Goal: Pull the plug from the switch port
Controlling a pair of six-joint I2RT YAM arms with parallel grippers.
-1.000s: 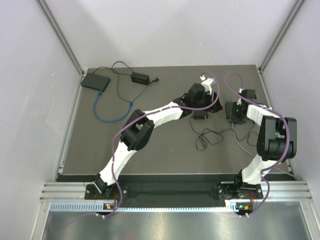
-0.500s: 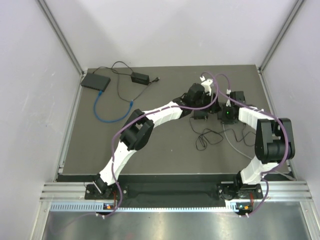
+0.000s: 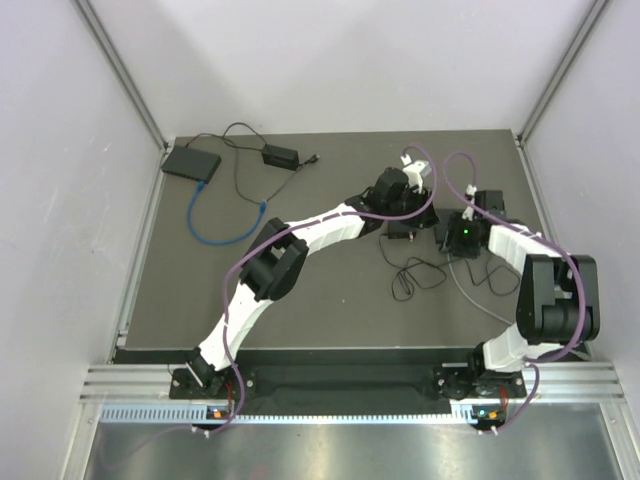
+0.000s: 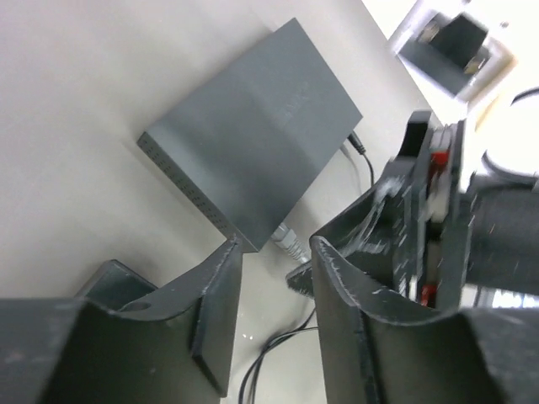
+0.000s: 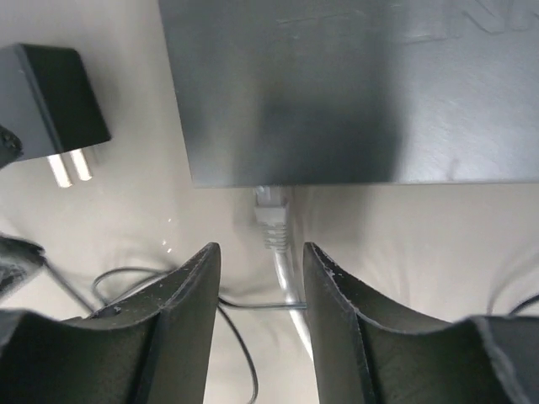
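The black switch [image 5: 354, 84] lies flat on the mat. A grey plug [image 5: 271, 215] sits in a port on its near edge, and a grey cable [image 5: 290, 295] trails back from it. My right gripper [image 5: 261, 252] is open, its fingers on either side of the cable just behind the plug, touching nothing. My left gripper [image 4: 276, 252] is open and empty, near a corner of the switch [image 4: 253, 143], with the plug [image 4: 290, 242] just ahead. In the top view both grippers, left [image 3: 405, 215] and right [image 3: 455, 235], crowd over the switch and mostly hide it.
A black power adapter [image 5: 55, 101] with two prongs lies left of the switch, and thin black wire [image 3: 415, 275] loops nearby. A second black box [image 3: 191, 162] with a blue cable [image 3: 215, 225] and a power brick [image 3: 278, 156] lie at the far left.
My right gripper has swung left and then nearer, coming down behind the switch's plugged edge. The left arm has hardly moved.
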